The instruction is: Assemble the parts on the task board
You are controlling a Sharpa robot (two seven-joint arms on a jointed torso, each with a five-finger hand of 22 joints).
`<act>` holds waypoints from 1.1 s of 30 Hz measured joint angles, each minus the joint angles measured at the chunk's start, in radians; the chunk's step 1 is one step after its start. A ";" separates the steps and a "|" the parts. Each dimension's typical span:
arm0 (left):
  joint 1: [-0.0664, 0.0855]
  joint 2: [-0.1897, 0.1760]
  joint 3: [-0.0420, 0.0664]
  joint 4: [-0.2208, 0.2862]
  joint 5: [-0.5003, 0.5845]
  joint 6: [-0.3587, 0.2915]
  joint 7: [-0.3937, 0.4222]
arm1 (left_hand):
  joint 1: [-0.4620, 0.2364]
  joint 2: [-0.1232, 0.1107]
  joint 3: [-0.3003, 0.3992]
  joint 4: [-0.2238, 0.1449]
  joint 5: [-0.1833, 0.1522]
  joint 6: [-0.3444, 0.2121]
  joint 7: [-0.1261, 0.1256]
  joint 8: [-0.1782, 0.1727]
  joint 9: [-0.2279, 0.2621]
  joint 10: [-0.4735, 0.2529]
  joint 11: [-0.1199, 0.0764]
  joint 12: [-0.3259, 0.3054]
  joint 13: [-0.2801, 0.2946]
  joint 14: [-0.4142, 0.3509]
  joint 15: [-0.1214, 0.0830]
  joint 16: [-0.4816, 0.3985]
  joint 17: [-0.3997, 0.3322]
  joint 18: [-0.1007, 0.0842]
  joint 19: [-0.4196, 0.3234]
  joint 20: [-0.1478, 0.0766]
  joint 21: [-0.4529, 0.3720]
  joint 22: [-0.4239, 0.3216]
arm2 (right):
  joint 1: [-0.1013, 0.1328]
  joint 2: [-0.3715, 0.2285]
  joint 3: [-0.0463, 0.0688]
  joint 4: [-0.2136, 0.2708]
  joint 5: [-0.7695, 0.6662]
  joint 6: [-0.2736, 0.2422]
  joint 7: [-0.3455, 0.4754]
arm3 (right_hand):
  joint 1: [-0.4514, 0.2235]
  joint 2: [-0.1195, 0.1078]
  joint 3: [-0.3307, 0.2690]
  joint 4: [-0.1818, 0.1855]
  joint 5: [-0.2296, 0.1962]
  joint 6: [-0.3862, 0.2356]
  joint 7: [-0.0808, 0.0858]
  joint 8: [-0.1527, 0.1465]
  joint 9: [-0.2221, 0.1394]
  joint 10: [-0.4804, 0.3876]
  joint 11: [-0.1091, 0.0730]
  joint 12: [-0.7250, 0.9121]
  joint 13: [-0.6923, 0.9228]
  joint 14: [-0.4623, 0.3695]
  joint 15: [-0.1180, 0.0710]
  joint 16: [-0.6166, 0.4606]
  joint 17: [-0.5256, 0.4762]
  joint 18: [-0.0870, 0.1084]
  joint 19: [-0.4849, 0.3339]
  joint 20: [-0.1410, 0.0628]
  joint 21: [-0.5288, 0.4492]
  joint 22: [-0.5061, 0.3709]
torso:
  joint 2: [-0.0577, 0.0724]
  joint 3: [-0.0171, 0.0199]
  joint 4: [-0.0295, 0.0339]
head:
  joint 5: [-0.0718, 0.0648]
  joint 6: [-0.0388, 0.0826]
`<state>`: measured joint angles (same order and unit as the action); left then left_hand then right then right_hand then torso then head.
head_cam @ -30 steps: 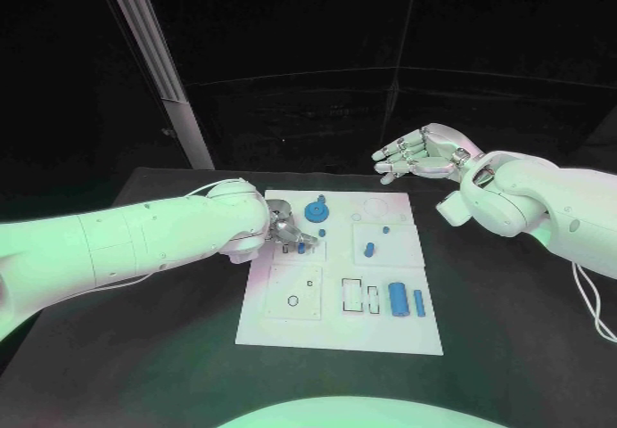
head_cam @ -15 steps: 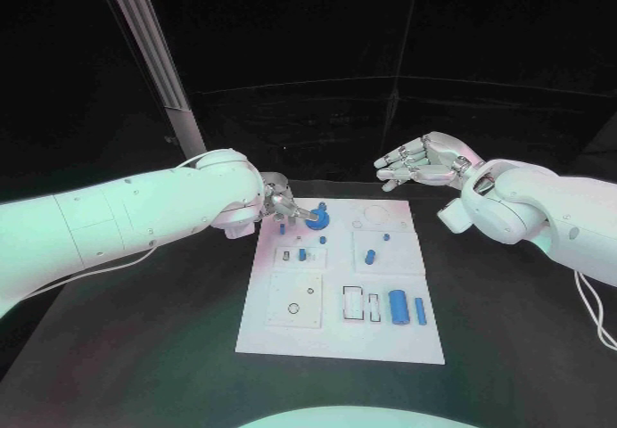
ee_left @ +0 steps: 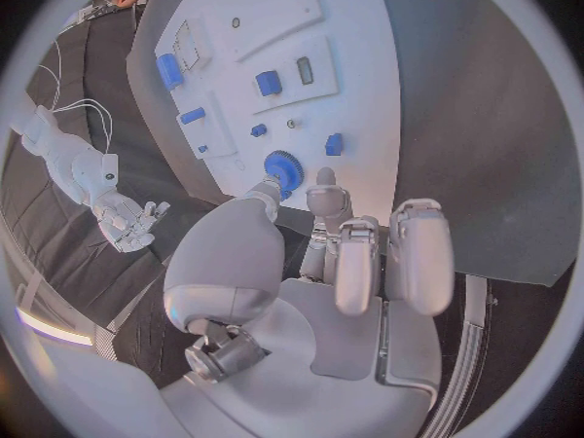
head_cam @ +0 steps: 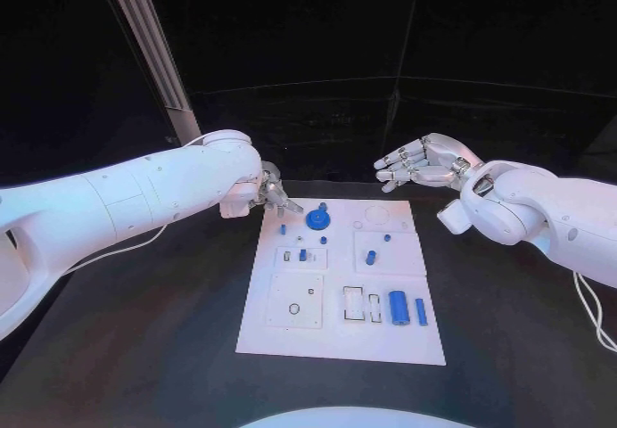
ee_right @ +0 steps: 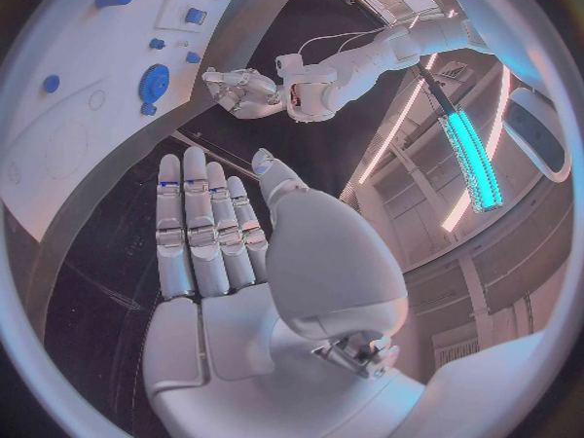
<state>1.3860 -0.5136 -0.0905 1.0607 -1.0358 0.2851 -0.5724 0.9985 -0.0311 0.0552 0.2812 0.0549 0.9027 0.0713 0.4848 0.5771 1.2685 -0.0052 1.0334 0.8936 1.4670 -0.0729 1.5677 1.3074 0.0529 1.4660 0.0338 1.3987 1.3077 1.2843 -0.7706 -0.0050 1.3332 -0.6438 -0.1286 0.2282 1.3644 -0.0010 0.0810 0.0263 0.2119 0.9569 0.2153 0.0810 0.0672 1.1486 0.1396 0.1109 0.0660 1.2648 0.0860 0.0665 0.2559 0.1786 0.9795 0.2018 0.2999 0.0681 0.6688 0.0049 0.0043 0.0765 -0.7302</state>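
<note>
The left hand (head_cam: 269, 198) is hovering above the far left corner of the task board (head_cam: 296, 339), its silver fingers loosely curled and apart, holding nothing; the left wrist view (ee_left: 319, 273) is showing the palm bare and the fingertips (ee_left: 321, 179) hanging just short of a round blue gear (ee_left: 283, 168) with a toothed rim. The right hand (head_cam: 422, 160) is hanging well beyond the board's far right corner, above bare black table (head_cam: 514, 303), fingers stretched nearly straight and side by side with the thumb set apart, also gripping nothing; its own wrist view (ee_right: 232, 282) is giving a smooth metallic palm and segmented fingers.

The task board is lying flat in the middle of the matte table, a white rectangular plate carrying several raised white square panels. The blue gear (head_cam: 317, 215) is sitting near the far edge, just beside the left hand. A faint shallow ring (head_cam: 374, 213) is marking the plate to the gear's right. Small blue pegs (head_cam: 302, 255) are standing in the panel nearer the middle, and another blue piece (head_cam: 369, 257) is resting on the neighbouring panel. Toward the near edge, a fat blue cylinder (head_cam: 398, 307) and a slim blue bar (head_cam: 419, 309) are lying side by side next to dark-outlined rectangular slots (head_cam: 351, 302).

The right wrist view is also catching the left hand (ee_right: 241, 89) from across the board, near the gear (ee_right: 154, 83).
</note>
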 measured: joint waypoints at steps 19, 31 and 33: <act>-0.019 0.050 -0.018 -0.117 -0.042 0.067 0.012 | 0.044 0.018 -0.010 -0.010 0.000 0.016 -0.002 -0.007 -0.014 0.000 0.000 0.004 0.001 0.000 0.000 0.000 0.000 0.000 0.000 0.000 0.000 0.000 | 0.000 0.005 0.000 -0.003 0.000 0.000 0.000 | 0.000 0.000 0.000 0.000 0.000 0.000 0.000 0.000 0.000 0.000 0.000 0.000 0.000 0.000 0.000 0.000 -0.001 0.000 0.000 0.000 -0.001 0.000 | -0.001 -0.0010 0.0013 | 0.007 -0.010; -0.029 0.063 -0.019 -0.122 -0.050 0.088 0.029 | 0.049 0.023 -0.009 -0.010 0.000 0.025 -0.004 -0.007 -0.015 0.000 0.000 0.011 0.008 0.000 0.000 0.000 0.000 0.000 0.000 0.000 0.000 0.000 | 0.000 0.010 0.000 -0.005 0.000 0.001 0.001 | 0.000 0.000 0.000 0.000 0.000 0.000 0.000 0.000 0.000 0.000 0.000 0.000 0.000 0.000 0.000 0.000 -0.001 0.000 0.000 0.000 -0.001 0.000 | -0.001 -0.0002 0.0024 | 0.004 -0.013; -0.030 0.066 -0.019 -0.122 -0.050 0.089 0.032 | 0.049 0.023 -0.009 -0.010 0.000 0.027 -0.005 -0.007 -0.016 0.000 0.000 0.011 0.010 0.000 0.000 0.000 0.000 0.001 0.000 0.000 0.000 0.000 | 0.000 0.011 0.000 -0.005 0.000 0.001 0.001 | 0.000 0.000 0.000 0.000 0.000 0.000 0.000 0.000 0.000 0.000 0.000 0.000 0.000 0.000 0.000 0.000 -0.001 0.000 0.000 0.000 -0.001 0.000 | -0.002 -0.0001 0.0024 | 0.004 -0.014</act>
<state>1.3556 -0.4478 -0.1099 0.9388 -1.0860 0.3740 -0.5404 1.0477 -0.0083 0.0457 0.2717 0.0549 0.9295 0.0660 0.4778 0.5616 1.2685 -0.0052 1.0448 0.9033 1.4669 -0.0730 1.5677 1.3074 0.0534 1.4659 0.0337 1.3988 1.3077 1.2839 -0.7596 -0.0050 1.3285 -0.6438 -0.1276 0.2288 1.3645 -0.0009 0.0809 0.0262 0.2119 0.9569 0.2153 0.0810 0.0672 1.1486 0.1396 0.1109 0.0660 1.2648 0.0859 0.0665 0.2551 0.1786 0.9795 0.2018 0.2990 0.0682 0.6673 0.0048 0.0067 0.0802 -0.7446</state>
